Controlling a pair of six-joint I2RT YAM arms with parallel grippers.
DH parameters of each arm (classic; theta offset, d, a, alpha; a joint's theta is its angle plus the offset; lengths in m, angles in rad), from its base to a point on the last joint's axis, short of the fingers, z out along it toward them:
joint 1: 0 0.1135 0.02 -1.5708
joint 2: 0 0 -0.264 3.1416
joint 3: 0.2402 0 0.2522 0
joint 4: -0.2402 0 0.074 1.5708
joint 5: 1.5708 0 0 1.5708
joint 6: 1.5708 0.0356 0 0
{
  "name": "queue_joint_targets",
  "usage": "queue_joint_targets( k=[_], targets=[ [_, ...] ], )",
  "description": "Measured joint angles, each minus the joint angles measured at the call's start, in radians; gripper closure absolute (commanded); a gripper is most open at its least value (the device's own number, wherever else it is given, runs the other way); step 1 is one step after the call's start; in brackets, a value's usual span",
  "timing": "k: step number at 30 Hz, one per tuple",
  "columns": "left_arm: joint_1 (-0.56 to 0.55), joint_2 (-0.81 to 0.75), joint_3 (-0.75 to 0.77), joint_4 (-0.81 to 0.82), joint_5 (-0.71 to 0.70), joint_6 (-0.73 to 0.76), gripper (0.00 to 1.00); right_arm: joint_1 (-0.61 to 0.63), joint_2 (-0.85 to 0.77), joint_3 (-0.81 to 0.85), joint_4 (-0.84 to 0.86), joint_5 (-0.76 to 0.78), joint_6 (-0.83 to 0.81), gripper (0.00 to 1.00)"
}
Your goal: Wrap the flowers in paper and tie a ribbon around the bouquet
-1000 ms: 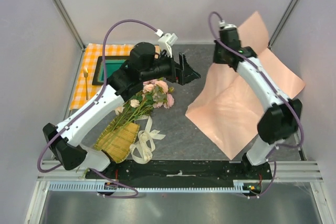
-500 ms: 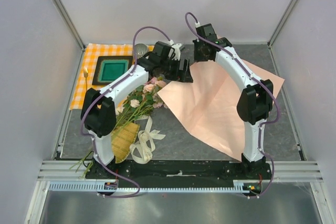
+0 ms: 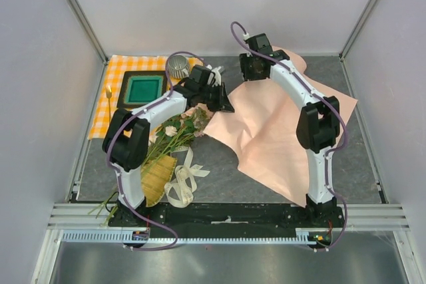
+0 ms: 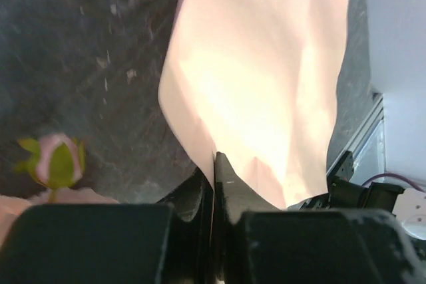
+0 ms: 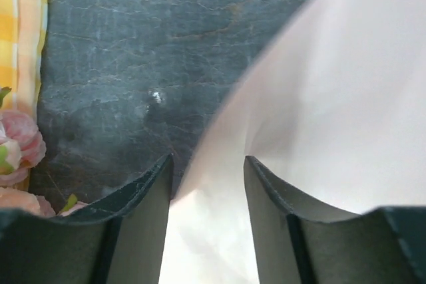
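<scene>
The pink paper (image 3: 279, 131) lies crumpled over the middle and right of the table. My left gripper (image 3: 223, 103) is shut on its left corner; in the left wrist view the jaws (image 4: 214, 157) pinch the sheet's edge (image 4: 266, 64). Over the paper's far edge my right gripper (image 3: 256, 68) is open, and in its own view the fingers (image 5: 208, 159) straddle the paper (image 5: 333, 98) without pinching it. The flowers (image 3: 190, 121) lie loose just left of the paper, stems pointing near-left. The cream ribbon (image 3: 183, 181) is looped near the front.
A yellow-green bamboo mat (image 3: 153, 177) lies under the stems. At the back left an orange-checked cloth (image 3: 116, 71) carries a green tray (image 3: 144, 89), a metal cup (image 3: 178, 66) and a gold spoon (image 3: 108, 98). Walls close the table's sides.
My right gripper has let go of the paper and opened. My left gripper has shut on the paper's left corner. The sheet has sunk lower and spread toward the flowers.
</scene>
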Motion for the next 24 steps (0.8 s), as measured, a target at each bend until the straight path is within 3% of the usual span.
queue_joint_targets(
  k=[2, 5, 7, 14, 17, 24],
  targets=[
    [-0.027, -0.014, -0.071, 0.040, -0.039, -0.039, 0.98, -0.021, -0.019, -0.033, 0.011, -0.009, 0.029, 0.38],
    [-0.061, -0.030, -0.146, 0.083, -0.129, -0.094, 0.98, -0.065, -0.128, -0.211, 0.028, 0.027, 0.076, 0.31],
    [-0.070, -0.030, -0.149, 0.096, -0.187, -0.119, 0.98, -0.099, -0.256, -0.394, 0.035, 0.069, 0.107, 0.27],
    [-0.066, -0.072, -0.211, 0.201, -0.381, -0.225, 0.98, -0.268, -0.709, -0.917, 0.108, 0.101, 0.227, 0.28],
    [-0.072, -0.083, -0.215, 0.213, -0.428, -0.240, 0.98, -0.300, -0.755, -1.020, 0.127, 0.078, 0.258, 0.28],
    [-0.076, -0.079, -0.156, 0.202, -0.404, -0.238, 0.99, -0.339, -0.684, -1.142, 0.174, -0.009, 0.275, 0.29]
  ],
)
